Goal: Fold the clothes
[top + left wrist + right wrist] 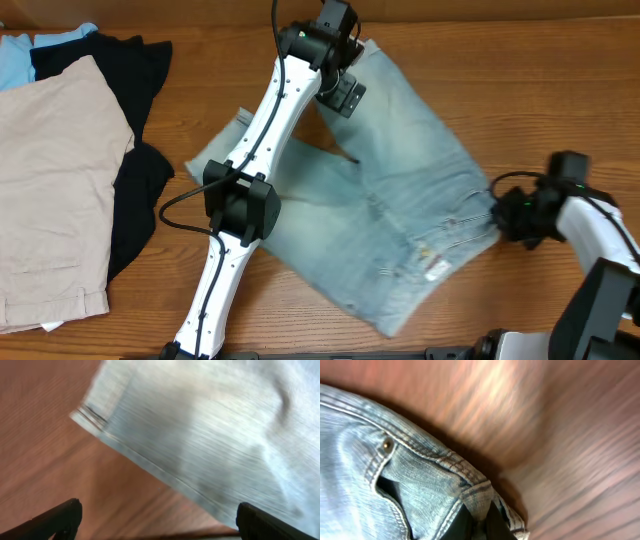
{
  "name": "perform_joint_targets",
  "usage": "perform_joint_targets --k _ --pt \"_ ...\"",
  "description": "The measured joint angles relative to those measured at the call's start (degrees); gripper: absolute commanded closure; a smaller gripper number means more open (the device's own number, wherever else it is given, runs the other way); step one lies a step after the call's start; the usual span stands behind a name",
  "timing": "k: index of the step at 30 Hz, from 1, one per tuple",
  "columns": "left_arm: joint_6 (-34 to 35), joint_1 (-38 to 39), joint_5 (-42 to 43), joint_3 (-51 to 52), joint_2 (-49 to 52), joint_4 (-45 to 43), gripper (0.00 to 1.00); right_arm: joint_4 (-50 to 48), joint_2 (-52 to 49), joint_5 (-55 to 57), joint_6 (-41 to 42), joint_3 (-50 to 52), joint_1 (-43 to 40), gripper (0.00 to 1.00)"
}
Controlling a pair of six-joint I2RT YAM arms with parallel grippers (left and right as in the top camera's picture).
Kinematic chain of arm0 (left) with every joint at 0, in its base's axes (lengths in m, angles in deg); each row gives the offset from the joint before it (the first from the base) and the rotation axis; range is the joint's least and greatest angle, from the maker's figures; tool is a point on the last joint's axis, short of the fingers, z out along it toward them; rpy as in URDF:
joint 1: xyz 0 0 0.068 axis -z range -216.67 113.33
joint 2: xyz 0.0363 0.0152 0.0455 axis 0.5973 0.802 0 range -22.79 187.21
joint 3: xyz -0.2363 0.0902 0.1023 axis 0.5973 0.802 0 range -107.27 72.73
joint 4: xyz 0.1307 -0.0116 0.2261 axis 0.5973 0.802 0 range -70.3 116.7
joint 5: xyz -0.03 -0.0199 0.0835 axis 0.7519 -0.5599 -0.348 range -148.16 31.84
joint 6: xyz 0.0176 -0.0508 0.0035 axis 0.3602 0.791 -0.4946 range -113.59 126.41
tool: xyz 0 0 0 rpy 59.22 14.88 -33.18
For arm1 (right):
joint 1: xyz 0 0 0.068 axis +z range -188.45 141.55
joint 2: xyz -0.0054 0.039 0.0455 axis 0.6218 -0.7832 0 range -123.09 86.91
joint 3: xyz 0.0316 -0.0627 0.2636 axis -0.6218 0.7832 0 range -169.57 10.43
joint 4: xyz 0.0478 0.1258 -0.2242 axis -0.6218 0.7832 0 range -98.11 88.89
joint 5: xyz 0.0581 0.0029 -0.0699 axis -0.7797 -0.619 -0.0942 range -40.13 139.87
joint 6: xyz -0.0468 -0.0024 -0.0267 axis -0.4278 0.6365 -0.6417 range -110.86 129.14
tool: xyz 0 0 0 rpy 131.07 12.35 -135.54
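Grasping step: right fingers (457, 527) clenched on a waistband corner (470, 487) of the denim shorts (400, 200). Left fingers (55, 520) spread wide over, seemingly, a leg hem (150, 467), which they must pinch next.

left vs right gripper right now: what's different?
Jaws: the left gripper stands wide open, the right gripper is shut.
Hold: the left gripper holds nothing, the right gripper pinches the waistband edge of the denim shorts.
Place: the left gripper is over a leg hem at the far side, the right gripper is at the shorts' right edge.
Shared: both are at the denim shorts, neither near the beige shorts.
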Motion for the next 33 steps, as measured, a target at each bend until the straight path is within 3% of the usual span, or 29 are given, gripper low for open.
perform_joint_targets --k 4,5,6,7,11,22,33 --pt "-0.9 -0.1 2.8 3.0 0.0 -8.3 0.0 -3.5 0.0 1.9 -3.9 -2.8 -2.7 0.95" --pt "-0.9 -0.1 3.4 4.6 0.0 -11.5 0.0 -4.4 0.0 2.6 -4.5 -3.7 -2.8 0.79" --pt "-0.9 -0.1 3.8 6.1 0.0 -14.2 0.0 -5.9 0.0 3.2 -5.0 -4.8 -2.8 0.15" --pt "-0.9 -0.1 4.3 8.3 0.0 -17.8 0.0 -7.0 0.0 3.8 -5.8 -5.8 -2.8 0.0" --pt "-1.1 -0.1 4.9 13.1 0.0 -28.5 0.01 -7.9 0.0 4.3 -6.8 -9.7 -2.9 0.0" --pt "-4.0 -0.1 5.1 21.0 0.0 -36.7 0.0 -5.5 0.0 -1.6 -7.6 -11.2 -2.8 0.0" --pt "-5.9 -0.2 3.7 26.1 0.0 -35.7 0.0 -4.8 0.0 -3.8 -7.6 -11.2 0.8 0.0"
